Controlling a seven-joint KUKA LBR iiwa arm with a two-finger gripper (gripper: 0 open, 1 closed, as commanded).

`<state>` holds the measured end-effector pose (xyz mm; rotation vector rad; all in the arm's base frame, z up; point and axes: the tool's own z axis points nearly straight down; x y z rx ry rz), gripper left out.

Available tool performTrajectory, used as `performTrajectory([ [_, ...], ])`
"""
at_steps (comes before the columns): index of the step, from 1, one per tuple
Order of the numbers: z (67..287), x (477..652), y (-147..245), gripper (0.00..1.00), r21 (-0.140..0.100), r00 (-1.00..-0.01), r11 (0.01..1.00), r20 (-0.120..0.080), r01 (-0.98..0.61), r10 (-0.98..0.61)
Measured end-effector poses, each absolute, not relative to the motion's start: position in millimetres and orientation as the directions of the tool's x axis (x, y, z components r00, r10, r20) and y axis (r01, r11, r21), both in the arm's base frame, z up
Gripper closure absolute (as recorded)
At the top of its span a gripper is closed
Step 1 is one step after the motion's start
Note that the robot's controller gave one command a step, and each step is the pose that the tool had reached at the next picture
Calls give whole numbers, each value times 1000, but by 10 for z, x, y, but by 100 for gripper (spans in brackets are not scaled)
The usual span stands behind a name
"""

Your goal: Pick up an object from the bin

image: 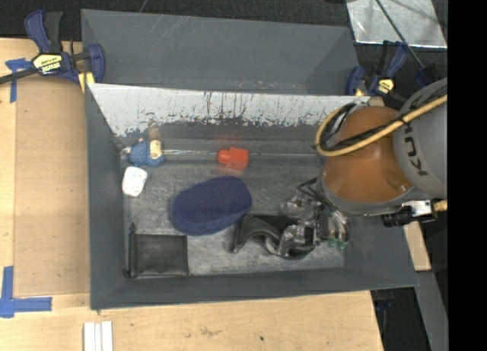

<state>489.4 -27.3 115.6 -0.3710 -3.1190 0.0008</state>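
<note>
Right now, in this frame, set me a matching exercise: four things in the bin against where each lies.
Things: 1 blue oval pad; 2 orange block; 3 white piece; 4 black flat square.
Places in the bin: A near left corner; B middle; C centre, by the far wall; D by the left wall, midway.
Pairs: 1-B; 2-C; 3-D; 4-A.

Hand point(308, 228) low at the right side of the bin point(103, 212), at the right end of a black curved piece point(255, 229). Leftward — orange block, dark blue oval pad point(211, 204), black flat pouch point(158, 254).
</note>
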Motion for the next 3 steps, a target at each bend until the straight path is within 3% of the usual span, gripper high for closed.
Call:
performTrajectory([
  [1, 987, 4943, -177, 100, -12, -973, 973, 15, 230, 230],
  [2, 1034, 4969, 19, 100, -10, -996, 996, -11, -93, -93],
  [3, 2810, 5121, -106, 100, -2, -838, 838, -3, -546, -546],
])
